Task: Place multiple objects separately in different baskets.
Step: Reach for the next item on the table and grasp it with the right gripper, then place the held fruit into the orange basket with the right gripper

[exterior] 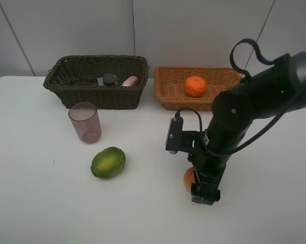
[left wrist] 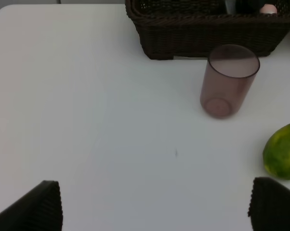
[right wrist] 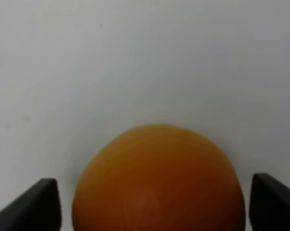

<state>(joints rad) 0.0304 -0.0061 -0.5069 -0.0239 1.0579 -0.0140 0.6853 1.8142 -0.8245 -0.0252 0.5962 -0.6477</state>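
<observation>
Straddling the red-orange fruit [right wrist: 157, 183] w/ jaws apart, right pincer [exterior: 205, 197] should grip its widest middle: prob. light, firm, smooth, rolls easily.

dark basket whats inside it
Inside the dark basket a dark bottle and a pink bottle show side by side. The basket's near wall covers their lower parts and the floor.

No text, brand or number was legible. The dark bottle [exterior: 109, 79] was too small to tell any label; so was the pink bottle [exterior: 130, 81].
</observation>
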